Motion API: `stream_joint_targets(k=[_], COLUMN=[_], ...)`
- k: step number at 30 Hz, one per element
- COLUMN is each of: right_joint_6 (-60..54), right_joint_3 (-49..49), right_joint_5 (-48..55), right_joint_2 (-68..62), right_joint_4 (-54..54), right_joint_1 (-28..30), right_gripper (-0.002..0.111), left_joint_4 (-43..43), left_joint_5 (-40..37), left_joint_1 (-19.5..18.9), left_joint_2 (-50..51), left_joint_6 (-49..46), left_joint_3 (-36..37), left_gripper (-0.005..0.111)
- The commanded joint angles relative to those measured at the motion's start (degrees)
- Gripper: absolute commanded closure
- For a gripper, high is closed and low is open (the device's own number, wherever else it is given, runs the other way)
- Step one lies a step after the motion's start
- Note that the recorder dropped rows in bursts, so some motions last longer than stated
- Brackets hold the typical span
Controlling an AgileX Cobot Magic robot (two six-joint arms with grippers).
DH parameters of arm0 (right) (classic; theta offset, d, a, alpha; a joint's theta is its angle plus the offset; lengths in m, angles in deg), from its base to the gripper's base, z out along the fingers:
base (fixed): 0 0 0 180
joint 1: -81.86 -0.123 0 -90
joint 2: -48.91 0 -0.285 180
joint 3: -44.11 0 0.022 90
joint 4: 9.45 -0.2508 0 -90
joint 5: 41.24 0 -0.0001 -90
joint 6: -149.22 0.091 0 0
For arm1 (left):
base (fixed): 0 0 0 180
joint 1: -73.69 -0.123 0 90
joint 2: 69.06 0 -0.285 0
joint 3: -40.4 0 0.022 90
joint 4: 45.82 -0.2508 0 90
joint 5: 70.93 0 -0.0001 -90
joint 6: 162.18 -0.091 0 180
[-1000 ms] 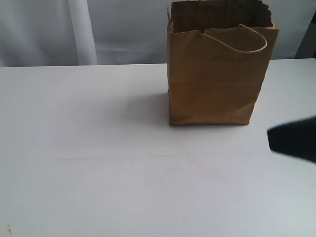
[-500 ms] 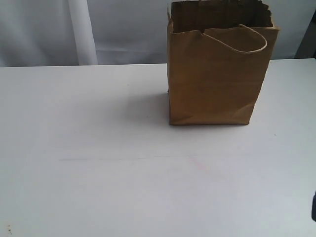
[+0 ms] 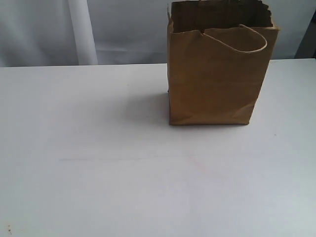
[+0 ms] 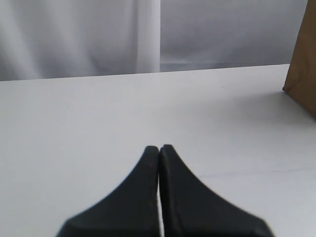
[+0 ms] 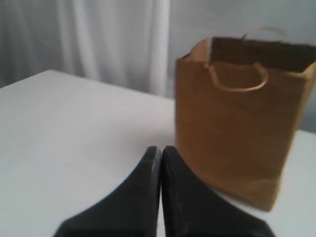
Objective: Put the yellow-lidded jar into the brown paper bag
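Note:
The brown paper bag [image 3: 217, 69] stands upright on the white table [image 3: 98, 148], back right in the exterior view, top open, one loop handle drooping over its front. It also shows in the right wrist view, where the bag [image 5: 237, 118] is a short way beyond my right gripper [image 5: 160, 148], which is shut with nothing between its fingers. My left gripper [image 4: 159, 147] is shut and empty too, low over bare table, with only a corner of the bag [image 4: 303, 69] at the frame's edge. The yellow-lidded jar is out of view. Neither gripper appears in the exterior view.
A pale curtain [image 3: 79, 29] hangs behind the table's far edge. A faint line [image 3: 123, 158] crosses the tabletop in front of the bag.
The dark arm at the right edge of the exterior view has drawn back out of the frame. The bag has not moved.

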Motion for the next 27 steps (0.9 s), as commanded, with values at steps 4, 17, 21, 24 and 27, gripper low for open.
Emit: stream_joint_targets(k=[4, 17, 21, 24, 27], right_joint_6=[-0.41, -0.72, -1.48, -1.95, -1.94], right_joint_3=[13.75, 27.95, 27.95, 27.95, 27.95], right_joint_5=[-22.27, -31.82, -31.49, -29.97, -26.71], right_joint_2=[5.20, 15.54, 15.54, 15.54, 15.54], right_joint_4=[6.55, 6.55, 6.55, 6.66, 8.04], right_joint_1=[4.99, 5.21, 5.21, 5.21, 5.21], right_gripper=[0.108, 0.108, 0.108, 0.108, 0.108], left_joint_4=[0.22, 0.22, 0.22, 0.22, 0.22], left_joint_5=[0.54, 0.54, 0.54, 0.54, 0.54], left_joint_1=[0.28, 0.28, 0.28, 0.28, 0.28], left_joint_2=[0.17, 0.17, 0.17, 0.17, 0.17], left_joint_6=[0.22, 0.22, 0.22, 0.22, 0.22], left_joint_3=[-0.13, -0.13, -0.13, -0.13, -0.13], left_gripper=[0.106, 0.106, 0.106, 0.106, 0.106])
